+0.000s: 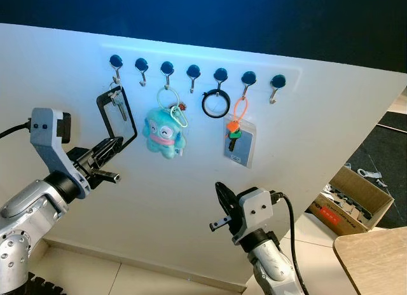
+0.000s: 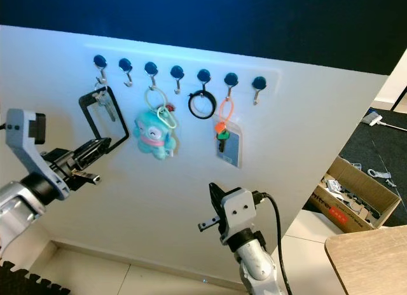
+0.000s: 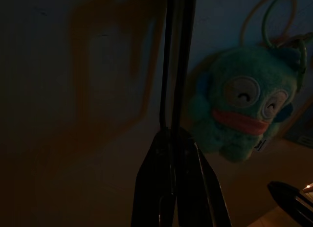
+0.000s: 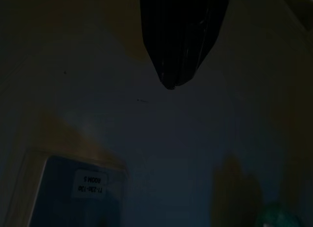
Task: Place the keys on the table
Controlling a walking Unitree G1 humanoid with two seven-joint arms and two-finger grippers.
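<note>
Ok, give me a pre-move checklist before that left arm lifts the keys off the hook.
1. Left hand shut on the black strap: ok.
2. Keys still hanging from the leftmost hook: ok, not yet lifted off.
3. Strap apart from the blue plush toy: ok, beside it, not touching.
4. Right hand clear of the lift path: ok, low and off to the side.
5. Table corner visible at the right: ok.

Teal plush (image 1: 161,133) (pink mouth), orange loop (image 1: 240,109)
</note>
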